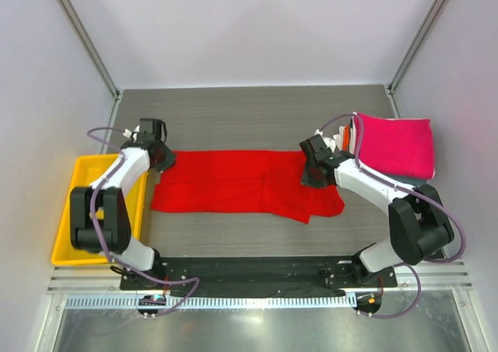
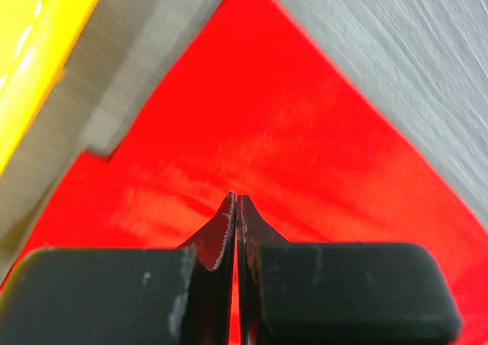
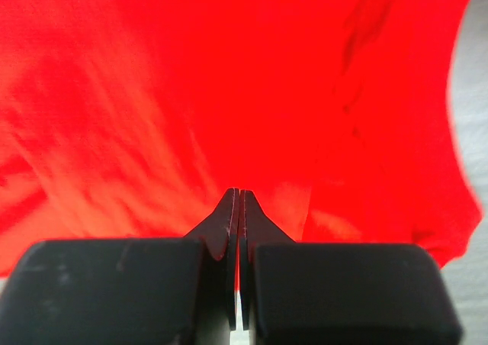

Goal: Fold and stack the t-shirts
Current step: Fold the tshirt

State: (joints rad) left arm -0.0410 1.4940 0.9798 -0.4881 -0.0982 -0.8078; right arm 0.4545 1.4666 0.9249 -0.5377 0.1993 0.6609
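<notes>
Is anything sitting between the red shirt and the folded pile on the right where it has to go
No loose object shows on the table between the red t-shirt and the folded stack; only the right arm itself crosses that gap.

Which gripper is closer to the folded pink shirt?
Right. The right gripper is beside the pink shirt; the left gripper is at the red shirt's far end, near the tray.

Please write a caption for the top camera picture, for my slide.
Left hand and right hand at the ends of a red t-shirt, beside a pile of folded shirts.
</notes>
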